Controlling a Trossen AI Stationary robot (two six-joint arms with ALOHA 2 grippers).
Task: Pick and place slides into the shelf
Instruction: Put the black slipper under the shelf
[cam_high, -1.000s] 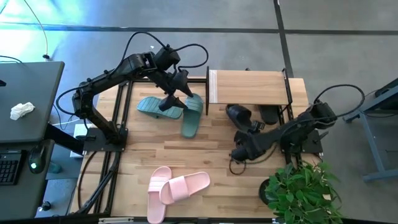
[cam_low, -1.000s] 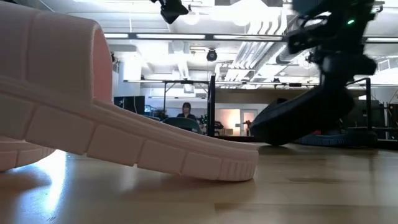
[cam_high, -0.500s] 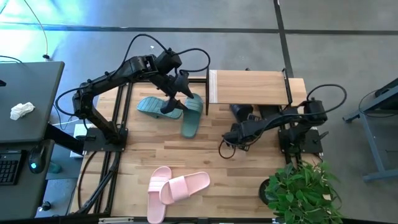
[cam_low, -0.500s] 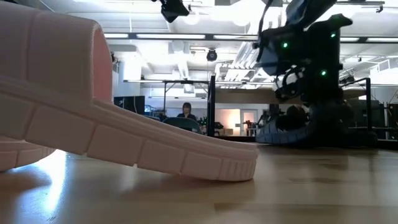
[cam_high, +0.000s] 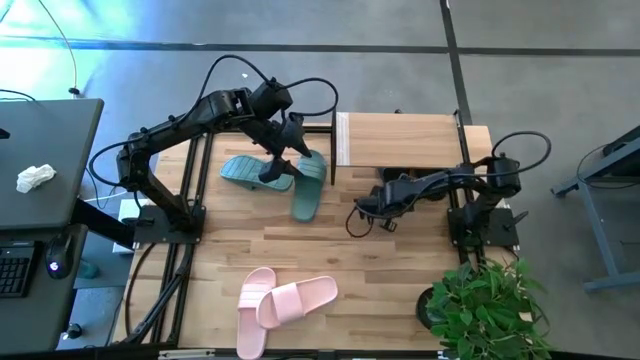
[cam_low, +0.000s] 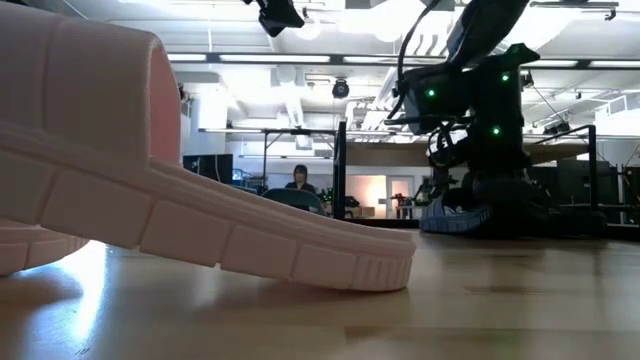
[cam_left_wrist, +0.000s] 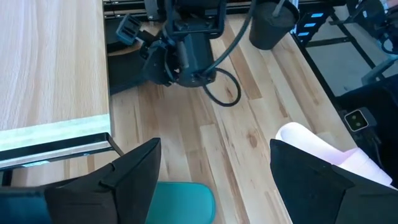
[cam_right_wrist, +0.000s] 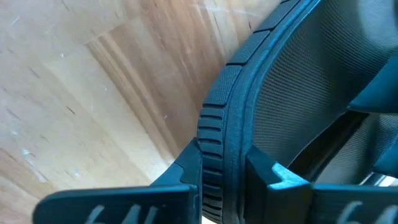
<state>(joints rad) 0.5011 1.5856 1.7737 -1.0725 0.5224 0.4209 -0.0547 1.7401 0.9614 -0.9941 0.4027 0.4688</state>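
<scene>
Overhead, we get the layout: left gripper (cam_high: 283, 160) hangs over the two teal slides (cam_high: 258, 172), right arm reaches toward the shelf (cam_high: 400, 139) edge, and the pink pair (cam_high: 285, 300) sits near the table's front. What we can't see from up there is the right gripper's (cam_high: 392, 193) grip. Its wrist view fills that in: fingers (cam_right_wrist: 112, 202) clamped on the ribbed rim of a black slide (cam_right_wrist: 298, 93) held over the wood. The left wrist view shows its own fingers (cam_left_wrist: 320, 180) spread wide with nothing between them, teal (cam_left_wrist: 180, 202) below. From table level, a pink sole (cam_low: 200, 220) fills half the frame, with the black slide (cam_low: 455, 215) under the arm.
</scene>
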